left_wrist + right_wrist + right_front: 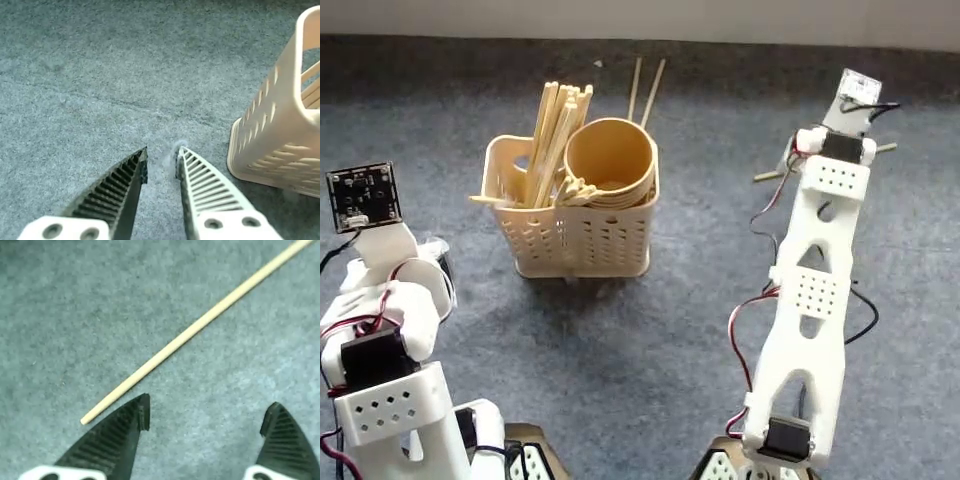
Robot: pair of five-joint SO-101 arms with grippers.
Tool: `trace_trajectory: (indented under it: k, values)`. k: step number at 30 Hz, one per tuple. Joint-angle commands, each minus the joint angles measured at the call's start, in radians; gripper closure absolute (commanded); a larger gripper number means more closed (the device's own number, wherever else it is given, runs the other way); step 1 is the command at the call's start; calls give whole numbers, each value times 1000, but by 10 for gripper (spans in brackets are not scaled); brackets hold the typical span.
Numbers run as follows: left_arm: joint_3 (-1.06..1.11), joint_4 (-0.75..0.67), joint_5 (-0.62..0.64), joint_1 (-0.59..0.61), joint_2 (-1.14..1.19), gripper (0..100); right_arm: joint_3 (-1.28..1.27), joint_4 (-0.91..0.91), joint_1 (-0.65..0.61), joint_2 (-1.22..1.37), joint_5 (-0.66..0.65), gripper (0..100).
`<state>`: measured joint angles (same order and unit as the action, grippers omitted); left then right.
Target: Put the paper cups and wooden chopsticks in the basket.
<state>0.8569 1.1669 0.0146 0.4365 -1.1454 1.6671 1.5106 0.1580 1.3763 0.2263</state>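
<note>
A cream perforated basket (pixel 582 238) stands mid-carpet, holding a stack of paper cups (pixel 610 160) and a bundle of wooden chopsticks (pixel 556 135). Two more chopsticks (pixel 646 88) lie on the carpet behind it. One loose chopstick (pixel 200 325) lies slantwise just ahead of my right gripper (pixel 207 416), which is wide open and empty above the carpet. In the high view that chopstick (pixel 770 174) sticks out from under the right arm (pixel 820 210) at the far right. My left gripper (pixel 161 165) is high over bare carpet beside the basket (pixel 280 140), its fingers a narrow gap apart and holding nothing.
The grey carpet (pixel 650 350) covers the whole work area. The left arm (pixel 385 340) is folded at the near left, a short way from the basket's left wall. A pale wall strip runs along the far edge.
</note>
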Motion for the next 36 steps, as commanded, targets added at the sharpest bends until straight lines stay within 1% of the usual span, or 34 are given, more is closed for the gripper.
trace_trajectory:
  k: [1, 5, 8, 12, 13, 15, 17, 19, 22, 26, 31, 33, 36]
  values:
    - [-5, -18, 12, -18, -2, 886, 105, -24, -15, -22, 46, 652]
    - [-5, -15, 12, -18, -4, 887, 99, -122, -8, 2, 49, 652]
    - [-5, -15, 12, -18, -4, 887, 91, -208, -28, 41, 49, 652]
    - [-5, -14, 12, -18, -4, 887, 91, -213, -45, 93, 43, 656]
    - [-5, -14, 12, -18, -4, 887, 91, -211, -47, 99, 43, 672]
    - [-5, -12, 12, -18, -4, 887, 91, -209, -47, 111, 37, 740]
    - [-5, -12, 12, -18, -4, 888, 91, -209, -45, 114, -12, 813]
    - [-5, -12, 12, -18, -4, 888, 91, -180, -45, 113, -55, 882]
    - [-5, -12, 12, -18, -4, 888, 93, -99, -44, 111, -72, 989]
    - [-5, -12, 12, -18, -4, 888, 99, -2, -35, 101, -138, 993]
    - [-5, -14, 12, -18, -4, 888, 99, 73, -27, -10, -327, 993]
    - [-5, -17, 12, -19, -4, 888, 101, 101, -21, -96, -324, 993]
    - [-5, -18, 12, -19, -4, 888, 101, 137, -13, -300, -253, 993]
